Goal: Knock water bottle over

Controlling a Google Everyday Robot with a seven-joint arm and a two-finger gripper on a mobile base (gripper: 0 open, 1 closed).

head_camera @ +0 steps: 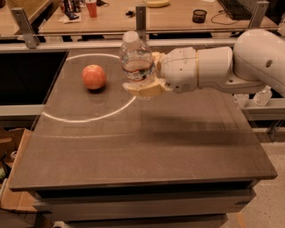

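Note:
The water bottle [135,59], clear ribbed plastic with a white cap, sits between the fingers of my gripper [141,73] over the back middle of the dark table [147,147]. It leans with its cap toward the left and looks raised off the tabletop. The gripper is shut on the bottle's lower half, with one tan finger [141,89] under and in front of it. The white arm [222,67] reaches in from the right. The bottle's base is hidden by the fingers.
A red-orange apple [94,76] sits left of the bottle inside a white arc drawn on the table. Behind the table are a metal rail and a desk with a red cup [91,8] and a black cup [200,16]. A small pump bottle [262,95] stands at right, and cardboard boxes [11,178] at lower left.

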